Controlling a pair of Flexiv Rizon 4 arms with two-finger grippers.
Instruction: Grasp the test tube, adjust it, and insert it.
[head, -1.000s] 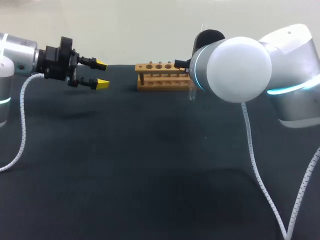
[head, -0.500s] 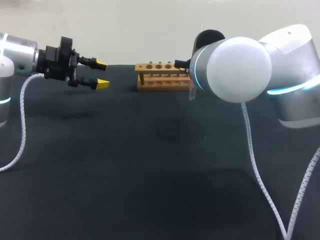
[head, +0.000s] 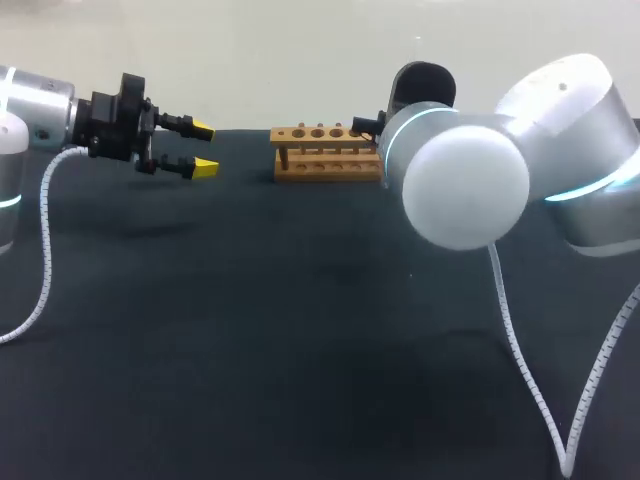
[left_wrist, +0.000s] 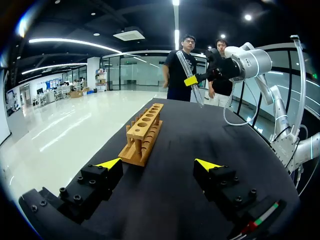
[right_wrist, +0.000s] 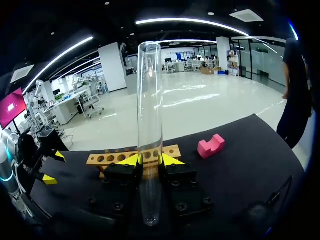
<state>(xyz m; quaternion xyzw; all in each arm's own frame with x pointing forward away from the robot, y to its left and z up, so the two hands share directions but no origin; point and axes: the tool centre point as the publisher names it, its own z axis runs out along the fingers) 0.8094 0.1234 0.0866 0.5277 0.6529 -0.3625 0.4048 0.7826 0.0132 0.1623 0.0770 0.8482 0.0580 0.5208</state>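
Between the yellow-tipped fingers of the right gripper stands the glass test tube, pinched from both sides, with clear glass running out past the fingers at both ends. Seen from the left wrist, the same tube hangs tilted in the air beyond the far end of the wooden test tube rack, clear of it and of the black table. The rack lies on the table ahead of the right gripper, its row of holes facing up, none visibly filled. A pink block sits beside the rack, apart from it.

The left gripper hovers over the table well to the side of the rack, fingers spread and holding nothing. In the head view the right gripper is partly hidden behind its own arm.

The tube is likely light and quite rigid, but smooth and brittle. A two-finger pinch on round glass could let it pivot or slide, so a firm yet modest squeeze seems right; too much risks cracking it. Holding it along the middle stretch, as now, should leave the lower end free to enter a hole. The tilt probably needs correcting first, since glass pushed askew against a wooden rim could chip or jam.
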